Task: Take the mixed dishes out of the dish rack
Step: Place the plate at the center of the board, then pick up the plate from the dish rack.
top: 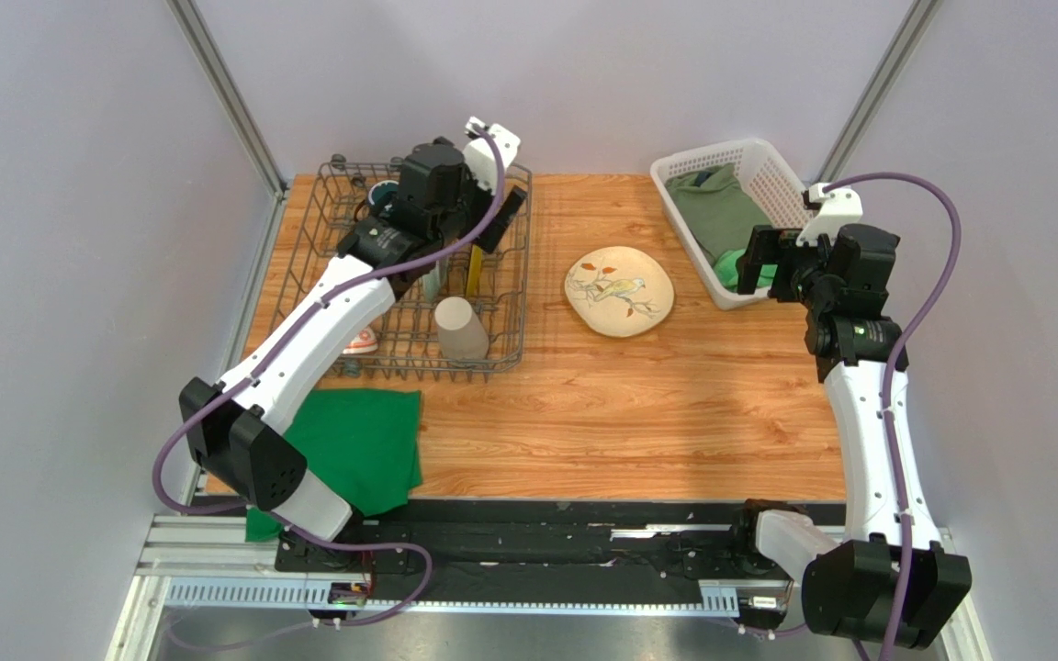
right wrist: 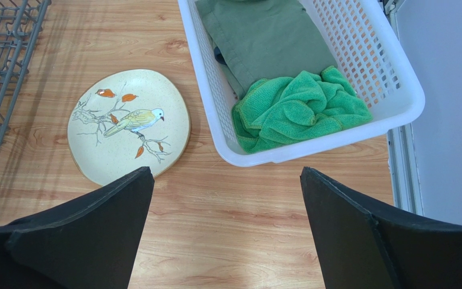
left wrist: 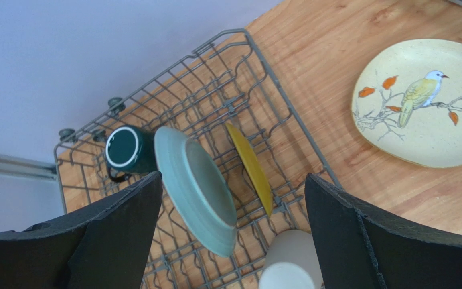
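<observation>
Left gripper [left wrist: 233,179] hangs over the dish rack [top: 504,355], jaws spread wide and gripping nothing. In the gap between its fingers [left wrist: 116,232] the wrist view shows the pale teal plate [left wrist: 197,192], standing on edge and tilted in the tines. Whether the finger on the mug's side brushes the plate's rim, I cannot tell. Just beside it, on the side toward the middle of the wooden table [top: 631,413], a mustard-yellow plate [left wrist: 250,168] also stands on edge. The dark green mug [left wrist: 128,150] sits at the rack's far corner, its mouth turned to the wrist camera. The beige handleless cup [top: 462,331] is in the rack's near right part. So 4 pieces show in the rack, plus a small red-and-white shape [top: 362,342] peeking out beside the left arm, too hidden to name.

1 piece is out of the rack: the bird-patterned cream plate [top: 619,291] lies flat on the table between the rack and the white lattice basket [right wrist: 408,99], touching neither.

Right gripper [right wrist: 226,173] hovers above the table by the basket's near corner, jaws wide apart and empty. Inside the basket lie an olive cloth [right wrist: 263,36] and a bunched bright green cloth [right wrist: 299,111]. Another green cloth [top: 355,441] lies flat at the table's near left
</observation>
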Motion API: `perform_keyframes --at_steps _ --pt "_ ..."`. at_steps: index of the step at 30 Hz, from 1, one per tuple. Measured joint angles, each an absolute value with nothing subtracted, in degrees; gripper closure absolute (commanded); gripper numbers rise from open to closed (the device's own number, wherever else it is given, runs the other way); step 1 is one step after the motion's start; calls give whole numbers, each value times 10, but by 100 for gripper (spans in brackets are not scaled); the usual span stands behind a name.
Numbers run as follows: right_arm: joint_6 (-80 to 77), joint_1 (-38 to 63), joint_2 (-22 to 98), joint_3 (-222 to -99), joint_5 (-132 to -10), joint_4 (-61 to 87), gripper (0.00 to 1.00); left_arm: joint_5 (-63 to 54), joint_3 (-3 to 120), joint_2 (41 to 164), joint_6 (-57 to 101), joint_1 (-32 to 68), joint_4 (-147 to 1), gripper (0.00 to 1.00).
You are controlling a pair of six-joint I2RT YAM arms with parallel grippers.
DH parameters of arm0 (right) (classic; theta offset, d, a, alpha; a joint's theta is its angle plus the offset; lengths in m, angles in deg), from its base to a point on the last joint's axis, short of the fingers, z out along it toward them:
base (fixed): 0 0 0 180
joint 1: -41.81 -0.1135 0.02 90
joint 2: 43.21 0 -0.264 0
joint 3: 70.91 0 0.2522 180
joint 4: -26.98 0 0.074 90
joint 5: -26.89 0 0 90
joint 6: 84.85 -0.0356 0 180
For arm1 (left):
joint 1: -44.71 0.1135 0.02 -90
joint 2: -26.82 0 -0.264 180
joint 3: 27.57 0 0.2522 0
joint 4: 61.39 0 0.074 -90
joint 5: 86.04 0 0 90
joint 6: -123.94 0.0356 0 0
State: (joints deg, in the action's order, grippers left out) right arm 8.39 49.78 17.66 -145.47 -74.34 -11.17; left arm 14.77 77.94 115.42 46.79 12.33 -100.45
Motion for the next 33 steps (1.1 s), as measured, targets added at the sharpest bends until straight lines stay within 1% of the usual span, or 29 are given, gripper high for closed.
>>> perform_keyframes --at_steps 6,11,19,25,33 --pt "83 498 175 -1455 -749 -112 1 132 773 1153 429 191 -1014 5" --pt "82 498 175 -1455 -753 -112 1 130 756 1162 407 229 -1016 5" --pt "81 498 175 -1455 -753 -112 1 130 735 1197 395 254 -1015 5" --pt "81 498 175 -1455 -755 -112 1 129 731 1228 382 276 -1012 8" --pt "81 498 175 -1455 -758 -112 1 128 731 1264 368 279 -1006 8"
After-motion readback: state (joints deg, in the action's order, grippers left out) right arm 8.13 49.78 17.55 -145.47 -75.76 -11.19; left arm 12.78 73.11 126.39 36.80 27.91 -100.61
